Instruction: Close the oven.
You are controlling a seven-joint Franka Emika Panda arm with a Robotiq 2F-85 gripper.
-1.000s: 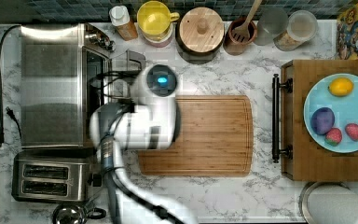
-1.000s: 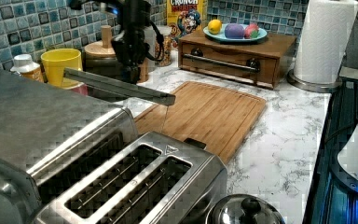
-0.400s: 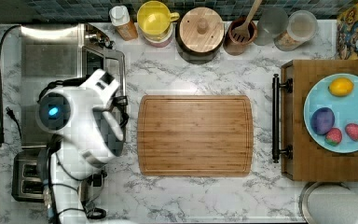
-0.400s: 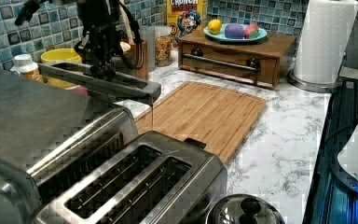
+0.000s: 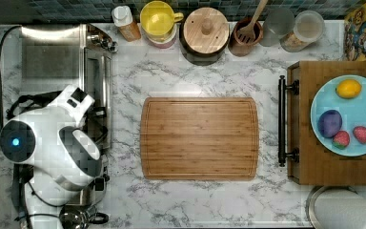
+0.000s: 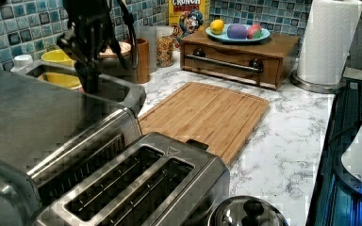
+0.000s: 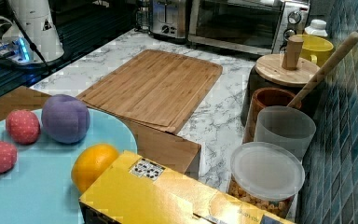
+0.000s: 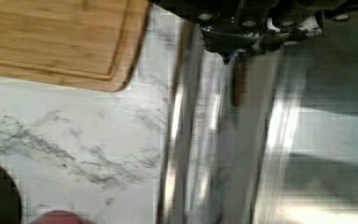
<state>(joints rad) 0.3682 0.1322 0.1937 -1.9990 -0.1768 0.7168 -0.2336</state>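
The oven (image 5: 52,62) is a big steel box at the top view's left, and it stands at the far end of the counter in the right view (image 7: 242,21). Its glass door (image 6: 104,90) is swung up close to the oven's front; in the right view it looks shut. My gripper (image 6: 92,84) points down onto the door's upper edge, fingers together with nothing between them. In the wrist view the gripper (image 8: 235,55) hangs just over the steel bar handle (image 8: 186,130). The white arm (image 5: 52,138) covers the oven's near end in the top view.
A two-slot toaster (image 6: 136,188) sits beside the oven, with a pot lid (image 6: 247,214) near it. A bamboo cutting board (image 5: 200,138) lies mid-counter. A wooden box (image 5: 333,169) bears a plate of fruit. Mug (image 5: 158,19), jars and canisters line the back wall.
The door has swung up from partly open to nearly against the oven. The arm moved with it toward the top view's left, off the cutting board and over the oven.
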